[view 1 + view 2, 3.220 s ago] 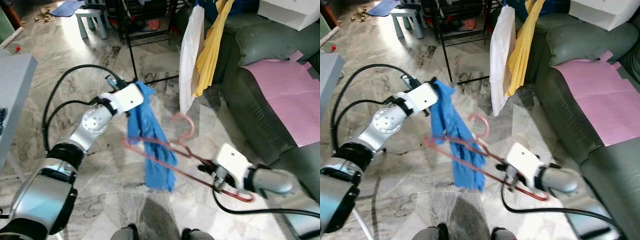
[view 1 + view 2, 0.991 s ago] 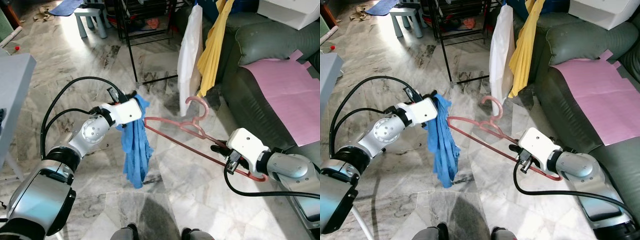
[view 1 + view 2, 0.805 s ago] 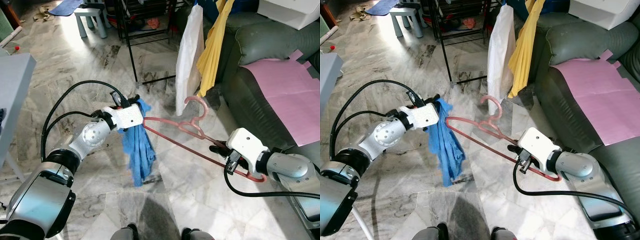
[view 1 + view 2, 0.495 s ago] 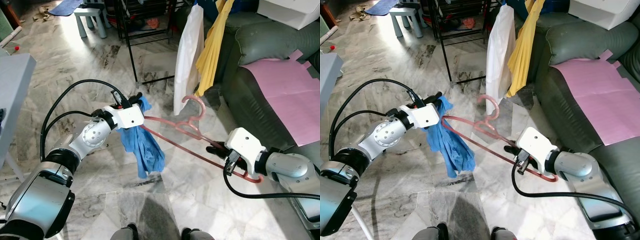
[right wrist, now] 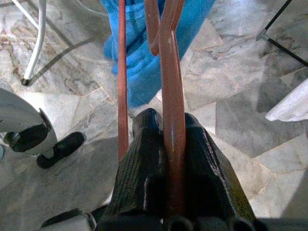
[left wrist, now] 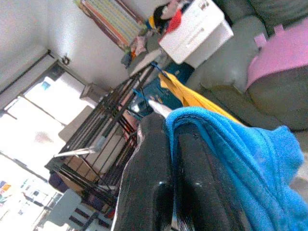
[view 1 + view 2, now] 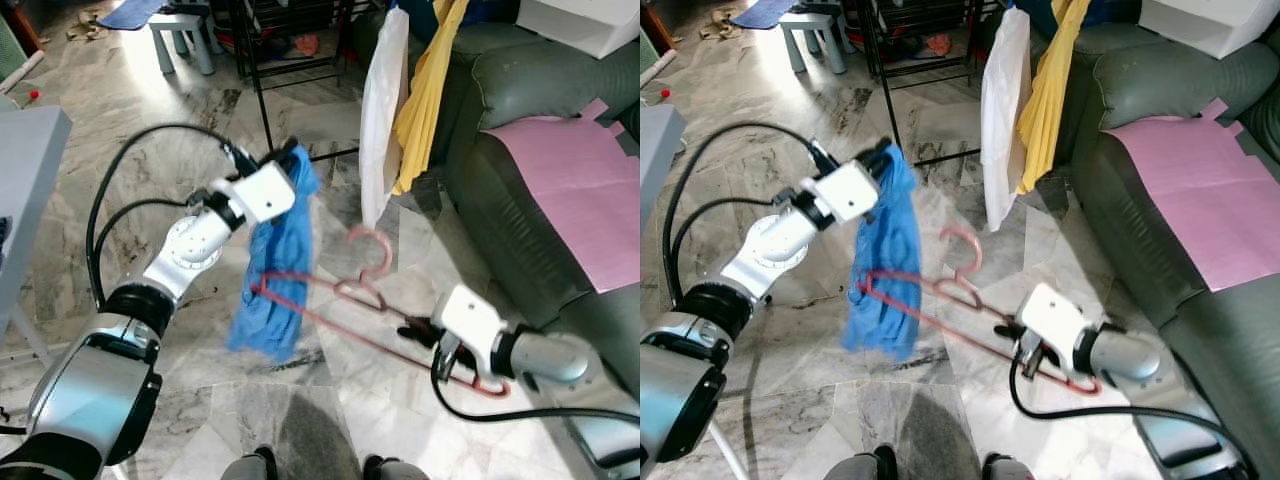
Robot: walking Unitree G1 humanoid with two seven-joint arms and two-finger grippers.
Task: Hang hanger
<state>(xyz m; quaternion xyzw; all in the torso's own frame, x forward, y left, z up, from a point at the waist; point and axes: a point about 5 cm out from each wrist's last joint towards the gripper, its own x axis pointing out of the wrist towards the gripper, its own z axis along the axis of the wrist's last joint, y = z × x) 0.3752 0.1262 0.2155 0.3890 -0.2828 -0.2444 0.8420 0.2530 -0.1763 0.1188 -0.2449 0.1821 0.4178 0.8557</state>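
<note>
Hanger: pink-red plastic hanger (image 7: 340, 300) held low over the floor, between the two arms, roughly level; long axis runs from robot's left-front to right-near; hook (image 7: 372, 248) points up, away from robot.
Right gripper: right gripper (image 5: 166, 144) clamped tight on hanger's shoulder bar at its right end; fingers (image 5: 147, 159) pinch the bar between them.
Left gripper: left gripper (image 6: 168, 144) raised higher, fingers closed on top edge of a blue cloth (image 7: 275, 270); cloth hangs down and crosses hanger's left end.
Key relation: cloth hangs behind the hanger's far-left tip. Left arm nearer the cloth end, right arm owns the hanger.
Target, my guess: black drying rack (image 7: 290, 60) ahead, w/ white garment (image 7: 380, 110) and yellow garment (image 7: 425, 90) already hanging; hook lies below and near them.
Surface: grey-veined marble floor (image 7: 300, 400), glossy.
Room: dark green sofa (image 7: 540, 180) on the right w/ pink sheet (image 7: 580, 190); small stool (image 7: 185, 35) far back.
</note>
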